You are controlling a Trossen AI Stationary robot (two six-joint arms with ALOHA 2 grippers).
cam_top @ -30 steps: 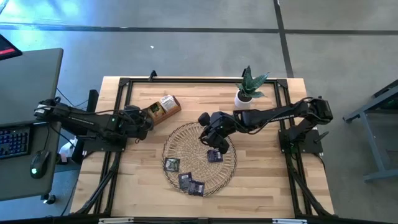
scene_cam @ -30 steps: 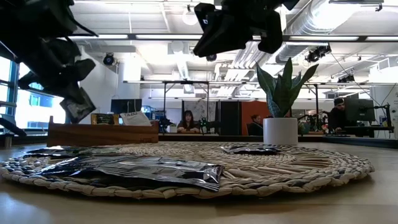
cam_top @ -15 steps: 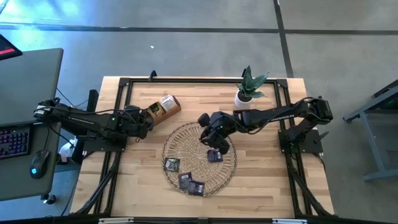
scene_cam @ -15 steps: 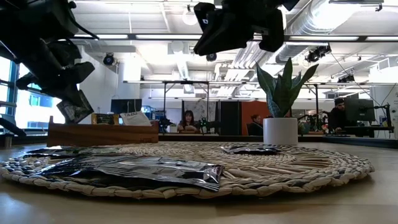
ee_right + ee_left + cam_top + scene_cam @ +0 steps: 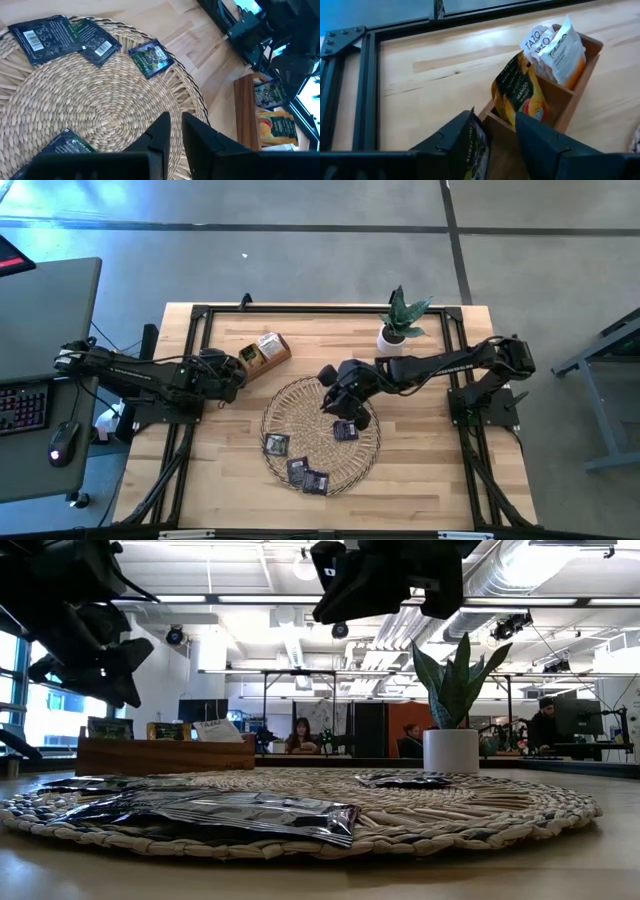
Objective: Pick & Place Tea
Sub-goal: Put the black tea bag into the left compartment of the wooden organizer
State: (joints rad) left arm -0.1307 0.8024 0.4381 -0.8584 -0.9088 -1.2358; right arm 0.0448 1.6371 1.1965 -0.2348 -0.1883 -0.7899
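Surface: a light wooden table framed by black rails, set on a grey concrete floor. A round wicker tray is placed at the table's middle, a brown wooden compartment box near the far left part, and a white pot with a green plant at the far right. A desk with a keyboard and mouse is seen off the table's left side.

Room: in the low view an open office is shown behind the table, with ceiling ducts, windows at left, and seated people at desks far back.

Tea, on the tray: four dark sachets are laid flat on the wicker; three are grouped at the near-left part, two of these overlapping, and one lies apart toward the right. Each is set at a slant to the table's edges. Being nearly square, no long axis can be told.

Tea, in the box: sachets are stood on edge in the compartments, white-and-orange ones at one end, dark ones with an orange mark next to them, and one dark sachet in the end compartment between the left fingers.

Left gripper: held over the box's end, fingers parted, the sachet released.

Right gripper: held above the tray's far part, fingers nearly together with a narrow gap, nothing grasped.
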